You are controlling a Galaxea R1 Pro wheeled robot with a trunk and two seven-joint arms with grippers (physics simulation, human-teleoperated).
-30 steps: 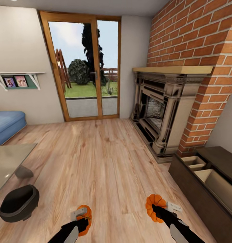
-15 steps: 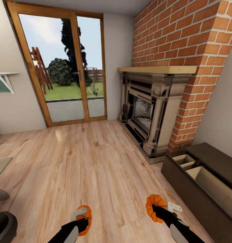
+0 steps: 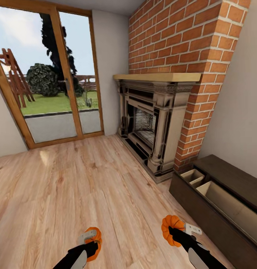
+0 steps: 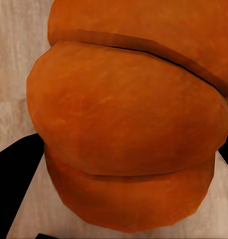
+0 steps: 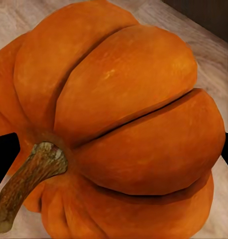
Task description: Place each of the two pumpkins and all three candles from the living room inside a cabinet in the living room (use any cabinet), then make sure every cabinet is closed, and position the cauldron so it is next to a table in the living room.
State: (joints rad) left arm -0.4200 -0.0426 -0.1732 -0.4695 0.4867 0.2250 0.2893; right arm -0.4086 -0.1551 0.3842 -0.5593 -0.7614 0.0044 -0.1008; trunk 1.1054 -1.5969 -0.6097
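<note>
head view. item: left gripper (image 3: 91, 241), near left, closed on a pumpkin (image 3: 95, 243) i carry low over the wood floor (image 3: 68, 186). item: right gripper (image 3: 177, 232), near right, closed on the second pumpkin (image 3: 169, 227). item: cabinet (image 3: 218, 220), dark brown, along the right wall; its drawer is pulled out, and pale compartments (image 3: 222, 194) show inside, nothing visible in them. item: brick fireplace (image 3: 154, 127), far right, just past the cabinet's far end. item: glass door (image 3: 49, 86), far left, garden beyond. candles, cauldron, table: not listed here.

left wrist view. item: orange ribbed flesh of the left-hand pumpkin (image 4: 124, 124), close to the lens, pale floor at the edges. dark finger (image 4: 17, 179) at one side, pressed against it.

right wrist view. item: second pumpkin (image 5: 124, 129), with brown stem (image 5: 29, 179) pointing toward the camera; floor behind, a dark corner that i take for the cabinet front.

step in hand, my reading: carrying both pumpkins to the open drawer. next move calls for bringing the base nearer the cabinet, lifting the right arm over the drawer wall, then releasing inside a compartment; the left load after it.
</note>
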